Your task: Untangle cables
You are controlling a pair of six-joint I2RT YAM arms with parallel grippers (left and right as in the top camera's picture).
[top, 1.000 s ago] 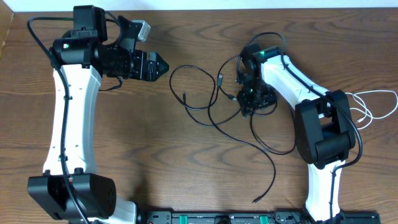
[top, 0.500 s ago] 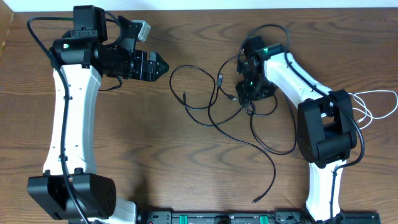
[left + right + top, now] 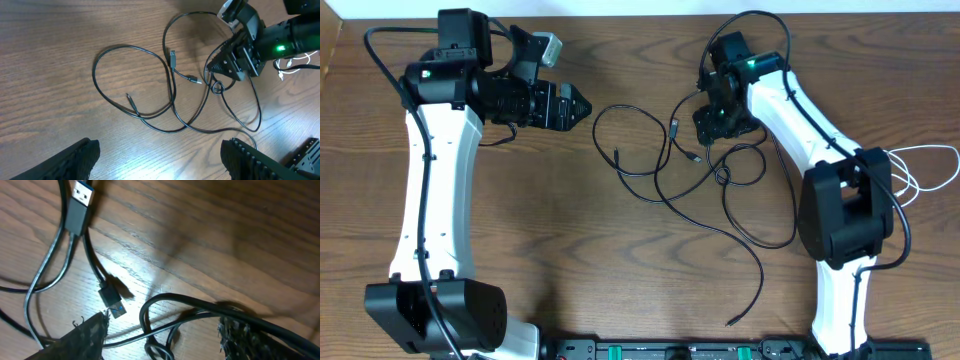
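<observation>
Several thin black cables point(image 3: 665, 165) lie tangled on the wooden table between the arms, also in the left wrist view point(image 3: 170, 95). A white cable point(image 3: 920, 165) lies at the far right, apart from them. My left gripper point(image 3: 588, 106) is open and empty, held above the table left of the tangle; its fingers frame the bottom of the left wrist view point(image 3: 160, 146). My right gripper point(image 3: 705, 128) is open over the tangle's right side. In the right wrist view point(image 3: 164, 325) black cable strands point(image 3: 190, 305) and a small loop run between its fingers. A USB plug point(image 3: 80, 200) lies nearby.
One long black cable trails toward the front edge point(image 3: 745, 300). A smaller plug point(image 3: 112, 300) lies beside my right gripper's left finger. A black rail point(image 3: 670, 350) runs along the table's front edge.
My right gripper has moved toward the table's far edge, from the small loop up to the top of the tangle. Nearby strands shifted slightly. The left arm has not moved.
</observation>
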